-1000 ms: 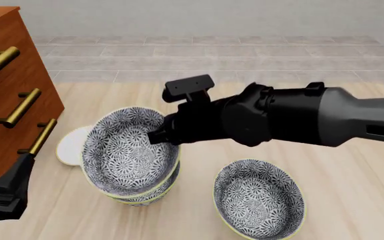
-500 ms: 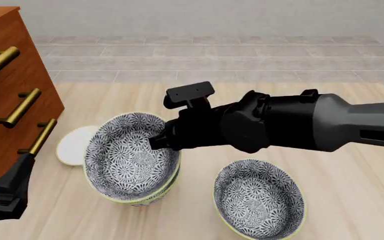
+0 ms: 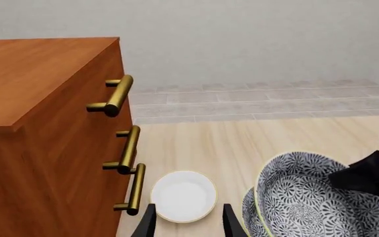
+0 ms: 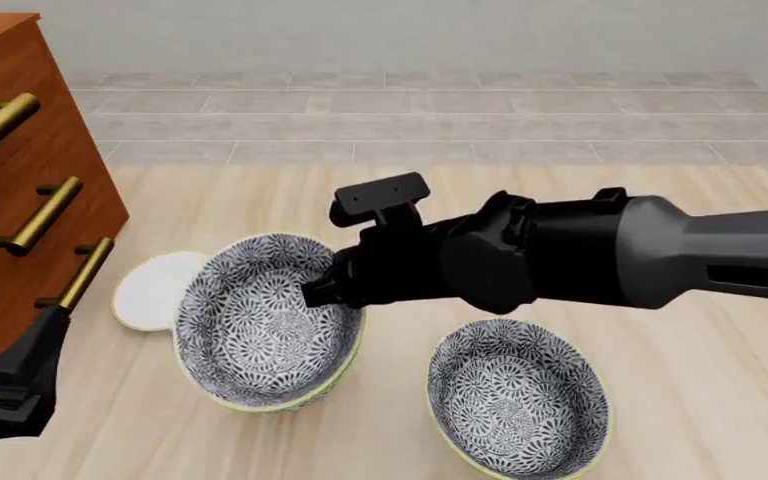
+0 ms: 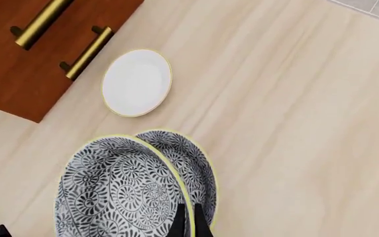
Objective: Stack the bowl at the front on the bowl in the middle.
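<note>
Lower now than a second ago, the bowl at the front [image 4: 268, 322] has come down with my right end effector [image 4: 320, 292] and sits nearly nested in the bowl in the middle [image 5: 193, 165], of which only a sliver of yellow-green rim shows beneath it in the front view. My right end effector is pinched shut on the far-right part of the carried bowl's rim; the right wrist view shows the two black fingertips [image 5: 179, 224] closed either side of that wall. In that same view the upper bowl rides off-centre, so a crescent of the lower bowl's patterned inside shows beside it. That offset is the relation my next move turns on: the lower bowl's centre lies a little to one side of the held bowl, so I judge a small sideways nudge or a gentle release would let it settle in.

My left end effector [image 3: 185, 222] hangs well apart at the tabletop's [image 4: 704, 300] left edge, its fingers spread with nothing between them, pointed toward the small white dish [image 4: 153, 289]. The right arm is plainly the nearer one. Beyond the dish stands the wooden drawer cabinet [image 4: 17, 190] with brass handles, and a third patterned bowl [image 4: 518, 395] sits alone to the right of the stack.
</note>
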Controlling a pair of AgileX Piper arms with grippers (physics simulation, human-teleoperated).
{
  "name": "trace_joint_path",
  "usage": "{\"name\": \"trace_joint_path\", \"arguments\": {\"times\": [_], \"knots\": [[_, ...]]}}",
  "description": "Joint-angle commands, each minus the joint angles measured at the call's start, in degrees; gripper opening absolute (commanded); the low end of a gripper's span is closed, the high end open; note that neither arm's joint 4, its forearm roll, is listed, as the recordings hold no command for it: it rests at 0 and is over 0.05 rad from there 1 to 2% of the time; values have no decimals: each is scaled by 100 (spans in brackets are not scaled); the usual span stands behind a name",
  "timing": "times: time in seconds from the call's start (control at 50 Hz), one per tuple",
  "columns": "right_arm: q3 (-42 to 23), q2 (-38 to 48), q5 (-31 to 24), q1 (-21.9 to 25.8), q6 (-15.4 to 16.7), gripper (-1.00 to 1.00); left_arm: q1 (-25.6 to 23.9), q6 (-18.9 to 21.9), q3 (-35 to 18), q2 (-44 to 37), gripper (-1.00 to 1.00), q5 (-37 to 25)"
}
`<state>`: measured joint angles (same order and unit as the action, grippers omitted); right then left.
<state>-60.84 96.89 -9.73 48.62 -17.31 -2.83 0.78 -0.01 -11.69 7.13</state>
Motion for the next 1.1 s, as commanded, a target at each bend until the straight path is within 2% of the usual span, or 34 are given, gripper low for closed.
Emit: {"name": "trace_joint_path", "arguments": {"times": [0.02, 0.18, 0.2, 0.68, 0.88, 1.1], "knots": [[11, -9, 54, -1, -42, -100, 4, -8, 0, -9, 100, 6], [34, -21, 81, 19, -59, -100, 0, -12, 0, -53, 100, 27], [34, -20, 80, 24, -60, 100, 1, -15, 0, -40, 100, 16], [44, -21, 102, 27, -35, 100, 0, -15, 0, -76, 100, 41], [45, -47, 98, 22, -5, 100, -53, -44, 0, 161, 100, -115], [-12, -585, -196, 45, 144, 100, -63, -80, 0, 187, 100, -136]]}}
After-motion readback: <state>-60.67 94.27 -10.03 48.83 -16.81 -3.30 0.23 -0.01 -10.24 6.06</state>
